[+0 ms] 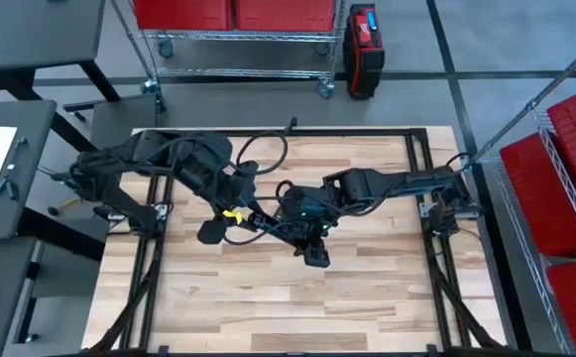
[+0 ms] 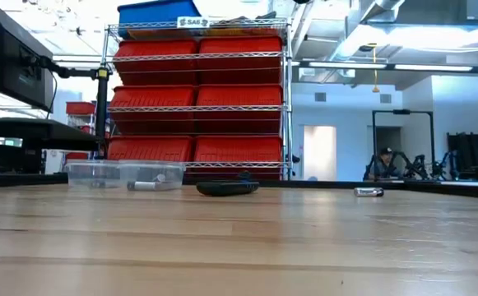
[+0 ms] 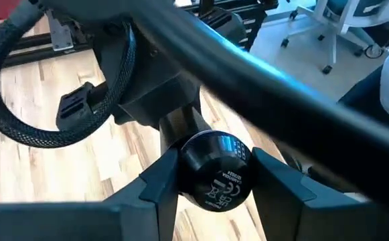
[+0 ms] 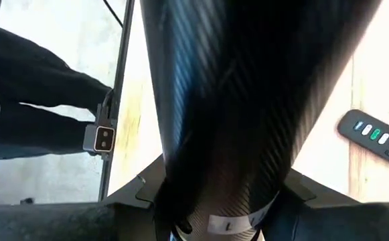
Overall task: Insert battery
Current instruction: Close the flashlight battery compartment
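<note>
Low view, left to right: a clear tray (image 2: 99,174) holds a battery (image 2: 148,186), with the remote (image 2: 228,188) beside it. I judge the battery light, rigid and apt to roll, so I would grip it mid-barrel. Overhead, the left gripper (image 1: 211,234) and right gripper (image 1: 316,256) crowd mid-table. I cannot tell the state of either, nor their distance from the battery.

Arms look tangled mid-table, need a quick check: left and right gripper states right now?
Left gripper: cannot be told.
Right gripper: cannot be told.
</note>
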Robot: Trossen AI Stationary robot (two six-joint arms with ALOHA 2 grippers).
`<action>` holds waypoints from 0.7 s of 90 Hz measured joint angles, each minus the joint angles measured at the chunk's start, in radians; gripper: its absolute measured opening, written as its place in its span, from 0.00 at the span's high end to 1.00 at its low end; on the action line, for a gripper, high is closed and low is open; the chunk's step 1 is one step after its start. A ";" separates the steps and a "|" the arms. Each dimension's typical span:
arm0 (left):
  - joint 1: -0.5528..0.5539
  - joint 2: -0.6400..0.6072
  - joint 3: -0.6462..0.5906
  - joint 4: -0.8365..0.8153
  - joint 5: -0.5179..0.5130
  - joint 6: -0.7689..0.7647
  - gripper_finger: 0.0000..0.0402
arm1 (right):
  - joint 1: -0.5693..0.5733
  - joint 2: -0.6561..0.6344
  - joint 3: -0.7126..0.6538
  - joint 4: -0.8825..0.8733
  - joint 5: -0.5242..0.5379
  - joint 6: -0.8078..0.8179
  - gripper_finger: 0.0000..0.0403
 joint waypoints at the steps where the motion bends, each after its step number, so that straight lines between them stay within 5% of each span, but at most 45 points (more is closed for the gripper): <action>1: 0.001 0.000 0.000 0.000 0.000 0.001 0.68 | 0.001 0.000 0.000 -0.001 0.000 0.000 0.66; 63: 0.007 -0.017 0.008 -0.001 -0.022 -0.054 0.68 | 0.006 -0.001 0.002 -0.021 0.002 0.025 0.66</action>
